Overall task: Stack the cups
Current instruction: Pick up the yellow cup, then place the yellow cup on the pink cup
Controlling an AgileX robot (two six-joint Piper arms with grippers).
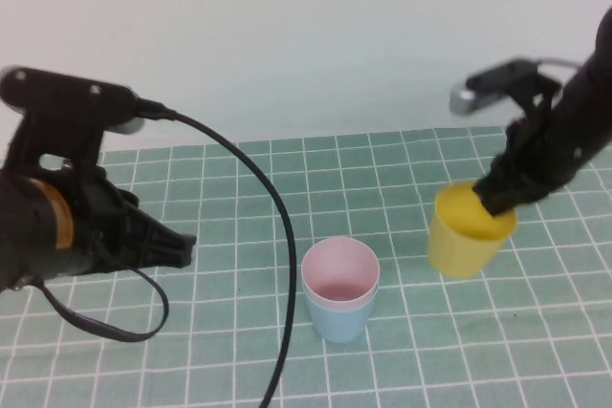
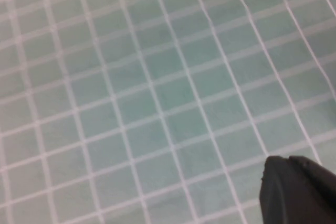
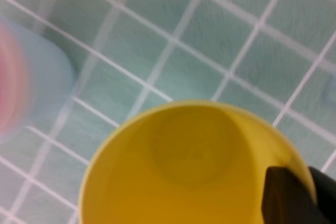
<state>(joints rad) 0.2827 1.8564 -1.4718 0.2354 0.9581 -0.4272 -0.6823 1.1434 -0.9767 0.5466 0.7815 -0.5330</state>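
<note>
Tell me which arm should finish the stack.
Right. Its hand grips the yellow cup at the rim, beside the pink cup nested in the blue cup. The left hand is empty, farther off.

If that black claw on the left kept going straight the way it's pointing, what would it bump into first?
Probably the pink cup nested in the blue cup. The left gripper points right toward them, though depth is unclear. The right gripper holds the yellow cup farther right.

Green gridded mat [image 1: 402, 169] below plain white wall [image 1: 316, 35]
</note>
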